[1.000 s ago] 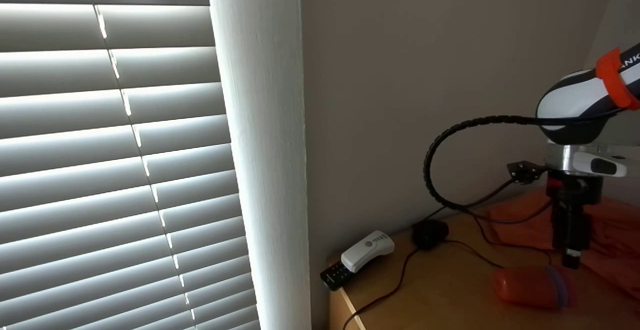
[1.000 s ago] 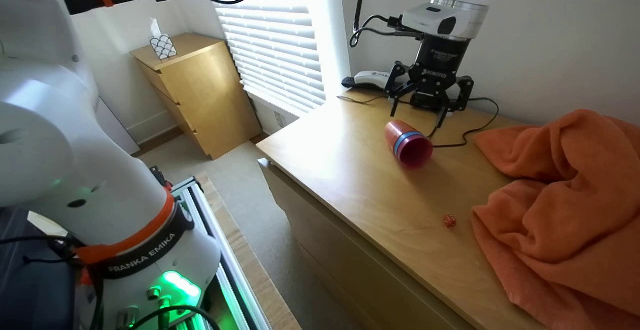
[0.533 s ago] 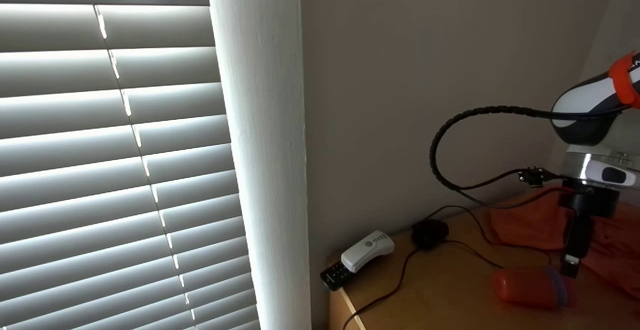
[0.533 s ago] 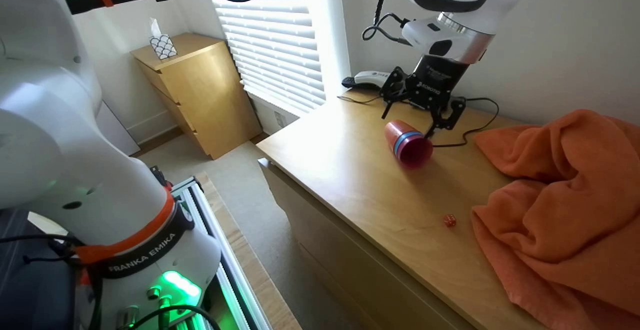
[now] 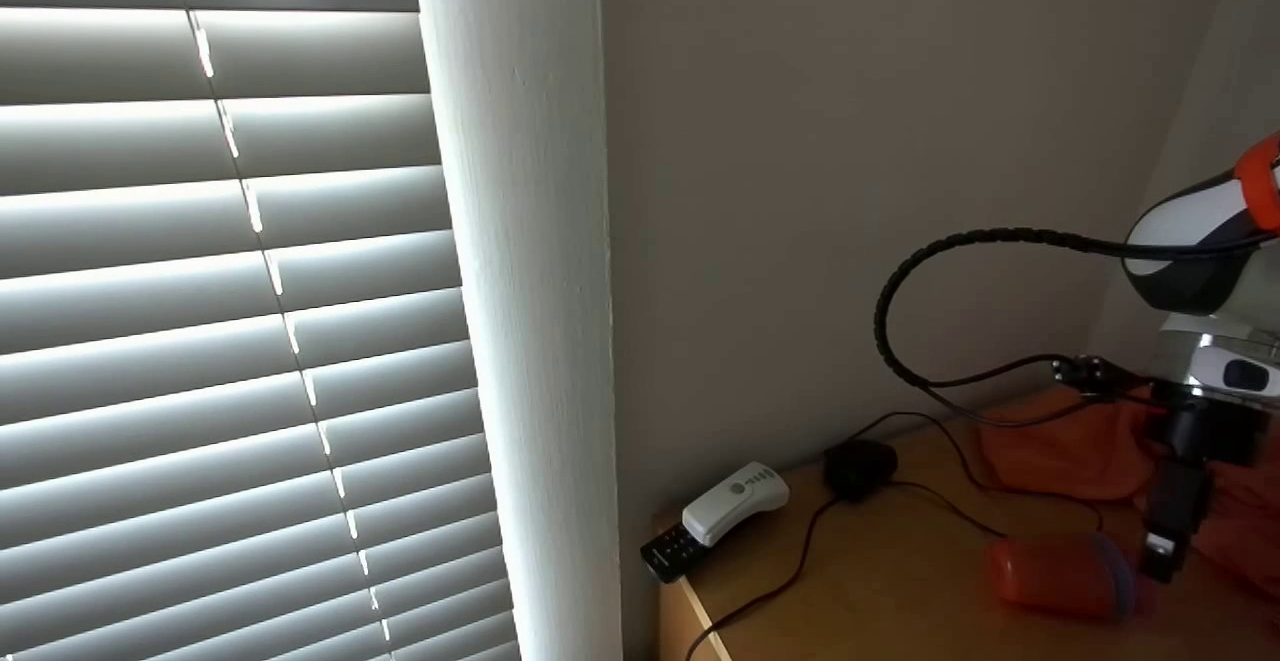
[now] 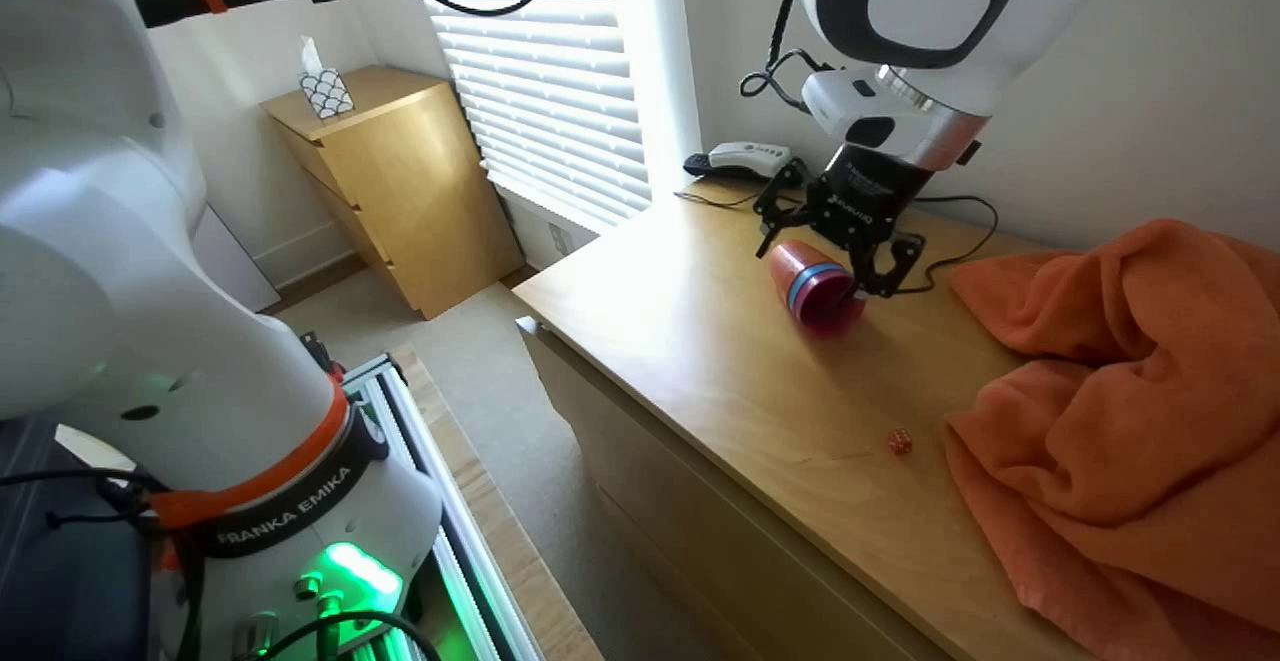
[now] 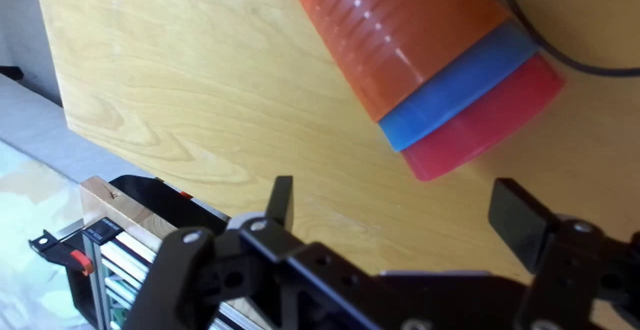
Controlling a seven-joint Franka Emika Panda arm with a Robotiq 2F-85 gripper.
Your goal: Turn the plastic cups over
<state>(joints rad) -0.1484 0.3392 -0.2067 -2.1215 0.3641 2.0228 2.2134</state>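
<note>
A nested stack of plastic cups lies on its side on the wooden dresser top (image 6: 760,391). In the wrist view the orange cup (image 7: 400,40) is outermost, with the blue cup (image 7: 457,88) and the red cup (image 7: 485,120) showing at the mouth end. The stack also shows in both exterior views (image 5: 1050,576) (image 6: 795,261). My gripper (image 7: 393,184) is open and empty, tilted, just above the stack near its mouth. In an exterior view my gripper (image 6: 812,273) has one finger in front of the red mouth; whether it touches is unclear.
A crumpled orange cloth (image 6: 1130,381) lies on the dresser top, with a small red die (image 6: 900,441) near it. A white remote (image 5: 735,504) on a black remote (image 5: 673,551) and a black round object (image 5: 860,469) with cables lie by the wall.
My gripper has come down and tilted, moving toward the mouth end of the stack. The cups have not moved, and the fingers have stayed open.
</note>
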